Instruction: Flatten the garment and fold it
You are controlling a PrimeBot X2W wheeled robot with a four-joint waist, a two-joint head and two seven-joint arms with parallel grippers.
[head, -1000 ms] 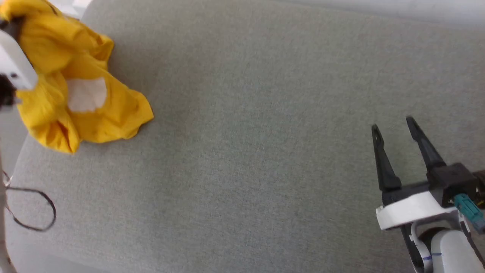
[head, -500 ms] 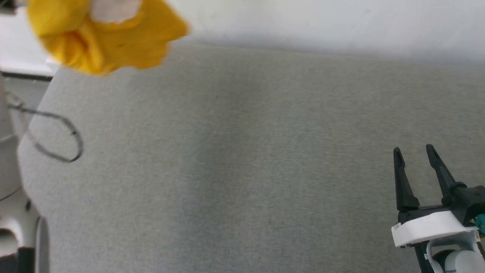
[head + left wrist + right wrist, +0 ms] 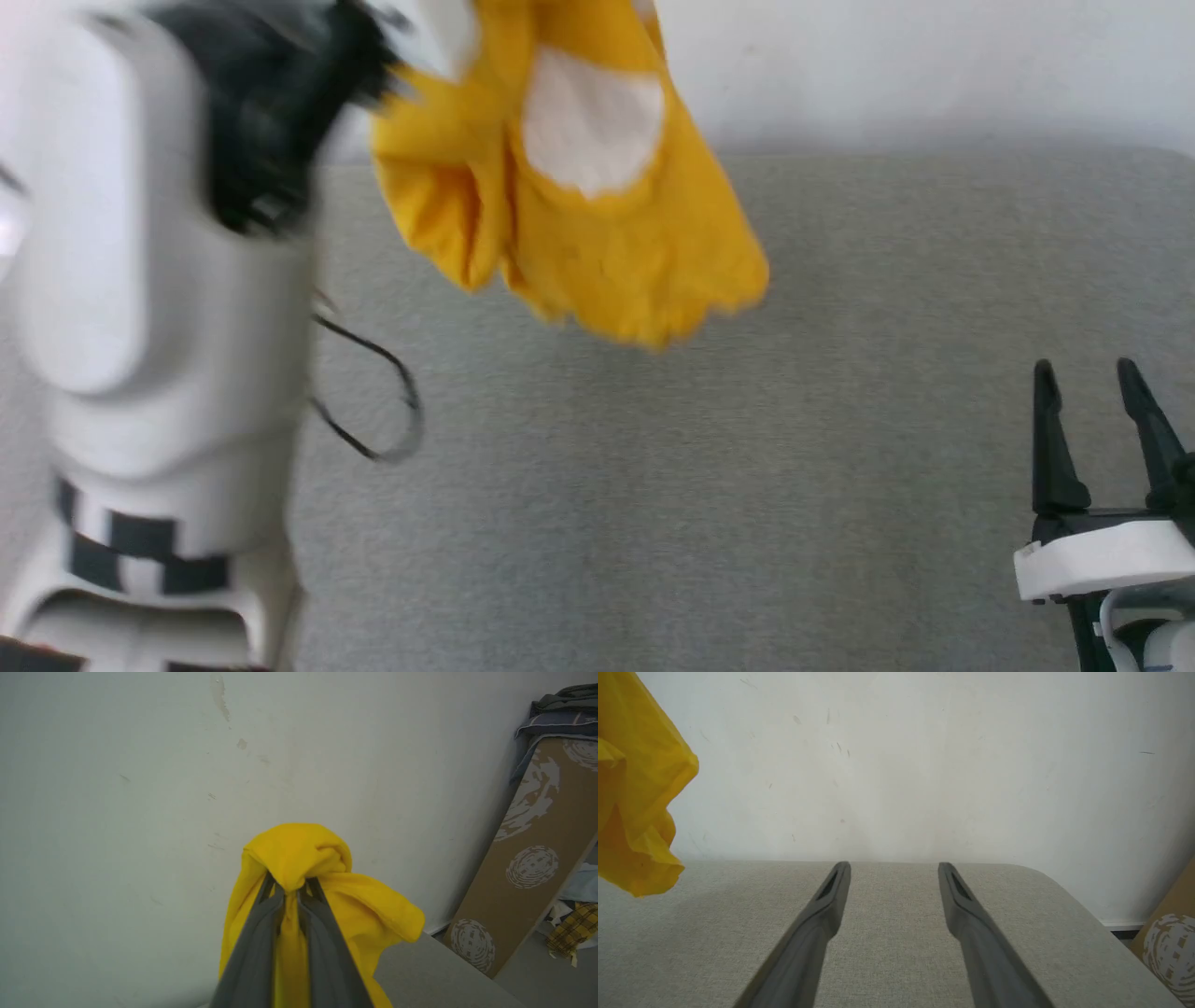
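light: bright, soft and even, white wall point(image 3: 924, 765) glows pale | shadows: faint grey patch on the grey fabric surface point(image 3: 747, 513) under the yellow T-shirt point(image 3: 597, 233) | blur: head view is smeared, white left arm point(image 3: 140, 280) and T-shirt edges look fuzzy | wrist views: clear and sharp, colours strong, corners a little dimmer

We have raised the garment point(image 3: 597, 233) off the grey cushion point(image 3: 747, 523). A second ago it lay crumpled there under our left gripper point(image 3: 289, 885), and now it hangs bunched from the closed jaws, clear of the surface. Our left arm point(image 3: 159, 327) has swung in close, and our head view has tilted up, bringing the wall point(image 3: 934, 65) into sight.
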